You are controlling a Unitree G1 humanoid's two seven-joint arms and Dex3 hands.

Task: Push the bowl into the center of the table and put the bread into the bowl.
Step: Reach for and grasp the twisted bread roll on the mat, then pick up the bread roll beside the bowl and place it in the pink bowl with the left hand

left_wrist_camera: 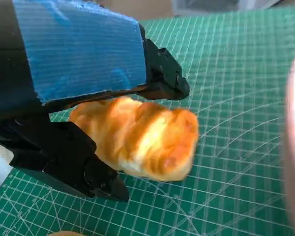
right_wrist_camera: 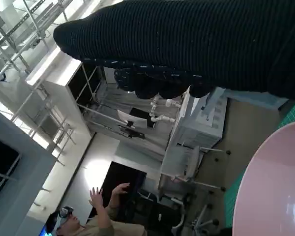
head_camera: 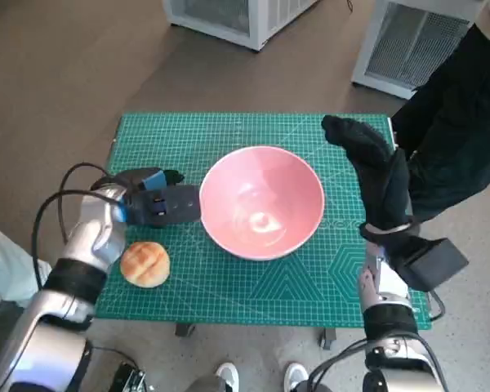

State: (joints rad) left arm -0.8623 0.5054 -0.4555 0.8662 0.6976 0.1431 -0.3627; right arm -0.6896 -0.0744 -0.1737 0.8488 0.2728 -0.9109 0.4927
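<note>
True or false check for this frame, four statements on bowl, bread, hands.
1. The glossy pink bowl is empty. True.
2. The round brown bun lies in the bowl. False: it sits on the green cutting mat, beside the left forearm.
3. The blue-taped left hand holds a golden bread piece between its fingers. True, per the left wrist view.
4. The black-gloved right hand grips the bowl's rim. False: it is clear of the bowl, holding nothing.
</note>
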